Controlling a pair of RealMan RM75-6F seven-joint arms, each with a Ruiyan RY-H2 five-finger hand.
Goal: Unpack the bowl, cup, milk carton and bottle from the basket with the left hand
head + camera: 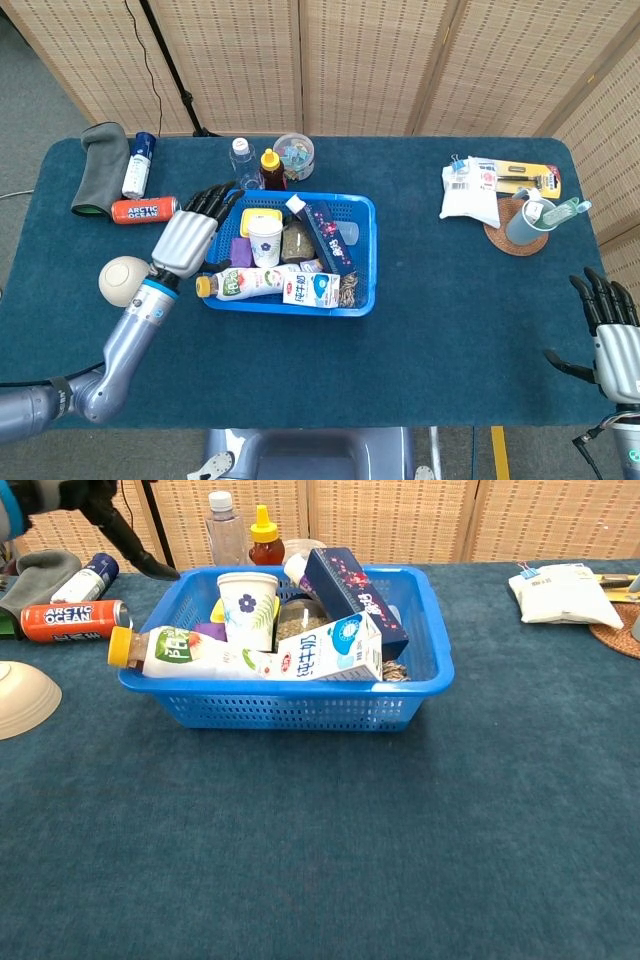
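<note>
Nearest, on blue cloth table (450, 320): right hand (612, 335) idle, fingers apart, empty; bowl (123, 281) out, upturned; left hand (188, 238) spread, empty, over basket (362, 255) edge; bottle (240, 284), milk carton (312, 291), cup (265, 241) still inside; behind, wicker screens (360, 60).

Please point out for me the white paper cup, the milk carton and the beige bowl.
white paper cup with flower print (246, 608), chest view, front wall.
white and blue milk carton (335, 648), chest view, printed side.
beige bowl, upside down (123, 280), head view, its base.
</note>
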